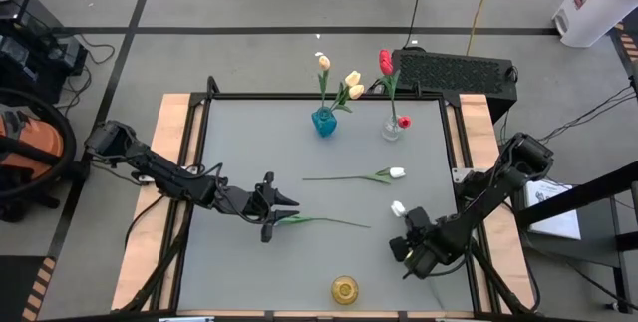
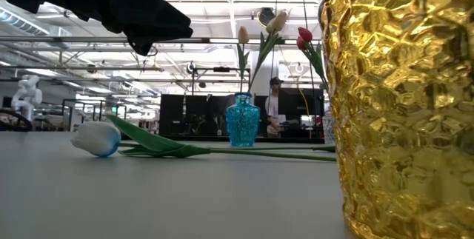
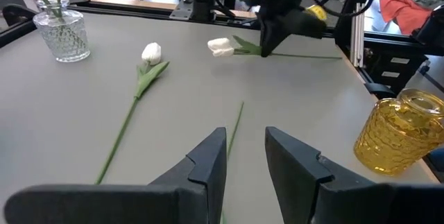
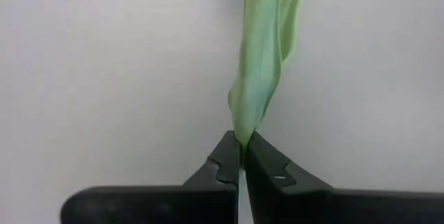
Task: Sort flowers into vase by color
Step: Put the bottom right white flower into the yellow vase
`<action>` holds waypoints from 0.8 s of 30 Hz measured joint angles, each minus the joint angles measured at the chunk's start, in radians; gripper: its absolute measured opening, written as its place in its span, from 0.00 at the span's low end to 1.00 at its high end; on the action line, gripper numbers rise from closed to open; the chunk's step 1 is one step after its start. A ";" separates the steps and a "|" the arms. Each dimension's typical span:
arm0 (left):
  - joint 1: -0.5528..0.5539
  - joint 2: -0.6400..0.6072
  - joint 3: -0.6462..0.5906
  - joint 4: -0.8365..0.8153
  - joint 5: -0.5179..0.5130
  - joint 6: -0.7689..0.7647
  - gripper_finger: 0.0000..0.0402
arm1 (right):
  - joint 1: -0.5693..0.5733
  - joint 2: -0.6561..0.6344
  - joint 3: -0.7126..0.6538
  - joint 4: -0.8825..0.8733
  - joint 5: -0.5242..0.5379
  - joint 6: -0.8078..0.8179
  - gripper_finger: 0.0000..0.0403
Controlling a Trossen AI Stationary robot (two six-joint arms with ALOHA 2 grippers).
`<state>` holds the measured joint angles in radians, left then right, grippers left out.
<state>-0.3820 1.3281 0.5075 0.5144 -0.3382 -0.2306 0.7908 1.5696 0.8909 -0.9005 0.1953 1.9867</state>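
My right gripper (image 4: 243, 141) is shut on a white tulip (image 1: 398, 207) at the table's near right, seen from the left wrist as well (image 3: 220, 46). My left gripper (image 3: 244, 137) hangs open at the table's left over another white tulip (image 2: 96, 139). That one lies flat on the table, its stem (image 1: 334, 222) running right, with a clear gap under the fingers (image 2: 148, 32). A third white tulip (image 1: 359, 175) lies on its side mid-table. Cream-yellow tulips stand in a blue vase (image 1: 324, 121), and red ones in a clear vase (image 1: 391, 128). My right gripper pinches the white tulip between its two fingertips where the leaf narrows onto the stem (image 4: 243, 135). The fingers come from above, pointing down, across the stem. The tulip lies about level, its bud (image 3: 220, 46) toward the far left; whether it is clear of the table I cannot tell.
A gold glass vase (image 1: 344, 288) stands near the middle of the table's near edge. One red tulip leans in the clear vase. A dark box (image 1: 454, 71) lies just beyond the far edge. The table has a raised dark frame (image 1: 204, 113).
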 joint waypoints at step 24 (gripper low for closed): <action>0.000 0.000 0.000 0.003 -0.019 -0.027 0.27 | -0.199 0.000 0.255 0.000 0.464 -0.637 0.00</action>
<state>-0.3820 1.3281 0.5072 0.5175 -0.3567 -0.2573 0.5922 1.5696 1.1458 -0.9005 0.6590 1.3495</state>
